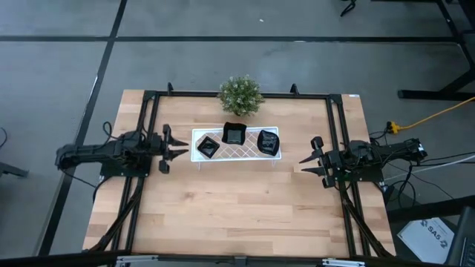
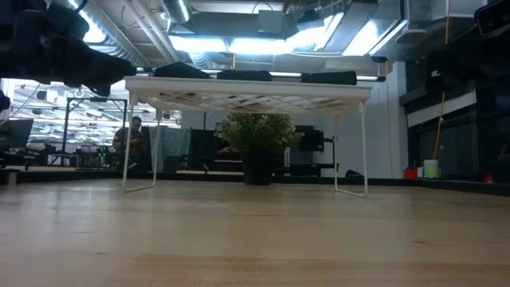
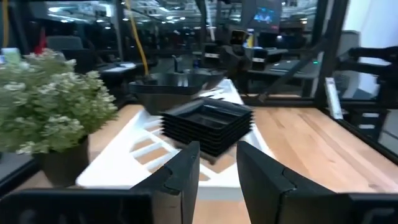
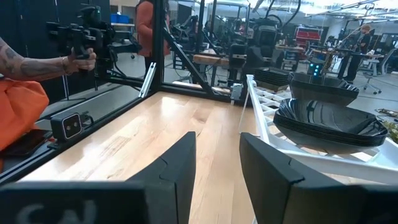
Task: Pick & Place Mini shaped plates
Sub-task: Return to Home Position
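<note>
Pincers empty: left pincer (image 1: 173, 150) and right pincer (image 1: 312, 159) both spread open, hovering off either end of the white tray (image 1: 237, 153) by the bench (image 1: 237, 215) far edge; mini shaped plates (image 1: 234, 133) sit in three stacks on it, so placing looks finished.

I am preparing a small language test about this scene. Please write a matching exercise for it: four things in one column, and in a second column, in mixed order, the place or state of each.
Things:
1. potted plant
2. plate stacks
3. left gripper
4. right gripper

Places or states (sides as in the high view):
a. open, off the right end of the white tray
b. on the white tray
c. on the table, behind the white tray
d. open, off the left end of the white tray

Pairs: 1-c; 2-b; 3-d; 4-a
</note>
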Robot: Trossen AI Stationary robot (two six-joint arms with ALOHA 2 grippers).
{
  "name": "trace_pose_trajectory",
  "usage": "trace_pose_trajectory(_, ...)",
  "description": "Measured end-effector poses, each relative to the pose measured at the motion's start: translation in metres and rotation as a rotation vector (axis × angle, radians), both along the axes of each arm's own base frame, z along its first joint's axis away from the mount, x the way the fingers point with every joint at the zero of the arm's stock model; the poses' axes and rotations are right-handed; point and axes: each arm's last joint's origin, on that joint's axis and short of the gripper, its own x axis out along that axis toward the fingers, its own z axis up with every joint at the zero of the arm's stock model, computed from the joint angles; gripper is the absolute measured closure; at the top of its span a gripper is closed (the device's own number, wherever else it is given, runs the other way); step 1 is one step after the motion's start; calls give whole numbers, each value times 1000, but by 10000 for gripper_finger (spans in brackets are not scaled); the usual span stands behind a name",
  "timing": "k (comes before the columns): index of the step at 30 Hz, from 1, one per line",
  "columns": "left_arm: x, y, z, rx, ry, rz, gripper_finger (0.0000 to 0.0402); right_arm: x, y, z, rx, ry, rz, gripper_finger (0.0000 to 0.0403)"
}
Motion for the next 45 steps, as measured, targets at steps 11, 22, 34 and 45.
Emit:
trace_pose_trajectory(11,0,5,-1,-35,6,54,301,0,0,0,0,1,0,279)
trace_pose_trajectory(22,0,5,-1,-35,7,56,300,0,0,0,0,1,0,279)
trace_pose_trajectory(34,0,5,-1,-35,7,57,298,0,0,0,0,0,0,279)
trace_pose_trajectory(45,0,5,-1,-35,7,58,298,0,0,0,0,1,0,279)
